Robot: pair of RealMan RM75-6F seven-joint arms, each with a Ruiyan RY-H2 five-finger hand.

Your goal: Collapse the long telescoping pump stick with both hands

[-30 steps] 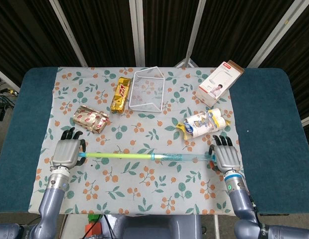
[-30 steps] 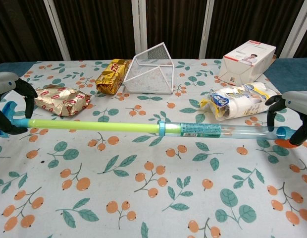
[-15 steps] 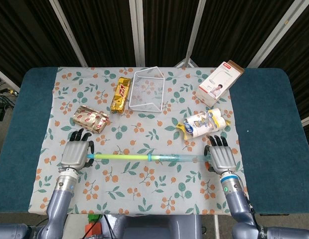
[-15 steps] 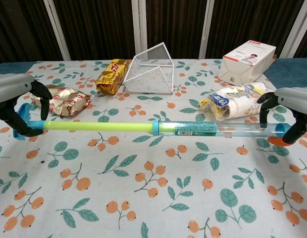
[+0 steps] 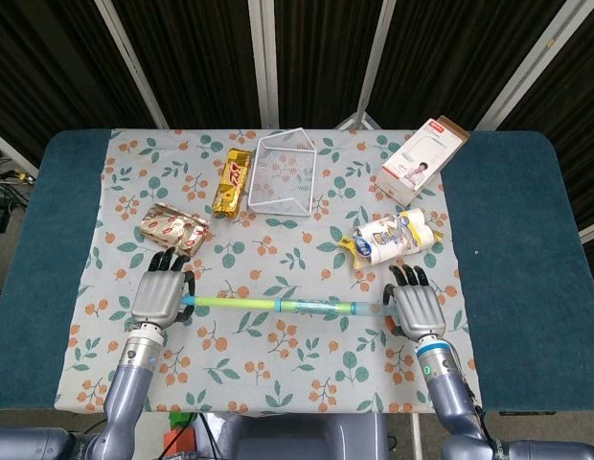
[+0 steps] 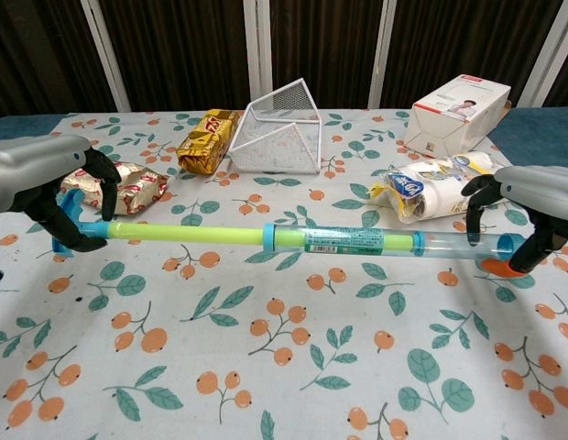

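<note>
Pump stick (image 6: 266,236) is held level just above the floral tablecloth (image 6: 293,367), running left to right across the near-middle of the table, well in front of the wire basket (image 6: 277,128). Left hand (image 6: 55,188) has its fingers curled around the blue handle end; right hand (image 6: 522,206) has its fingers wrapped round the clear tube end with the blue cap, so both hands are gripping the stick, neither spread. Green inner rod still shows between the left hand and the blue collar (image 6: 268,236), so judging by that the collapse is partway, not finished. To do it well: keep both wrists on one straight line, push the ends toward each other along the stick's axis, no dip or twist, or the rod may bind at the collar; hold height steady so the stick doesn't drag the cloth. Near side of the stick looks free. Beyond the stick, right of the basket: a roll pack in a yellow and blue wrapper (image 6: 431,188) sits just behind the tube near the right hand, the closest thing to bump if that hand drifts back. Left of the basket and nearer: a crinkled gold and red packet (image 6: 124,186) just behind the left hand, same risk. Further back, a gold snack bag (image 6: 208,139) just left of the basket, and a white and red box (image 6: 456,112) well right of it; both well apart from the stick.
</note>
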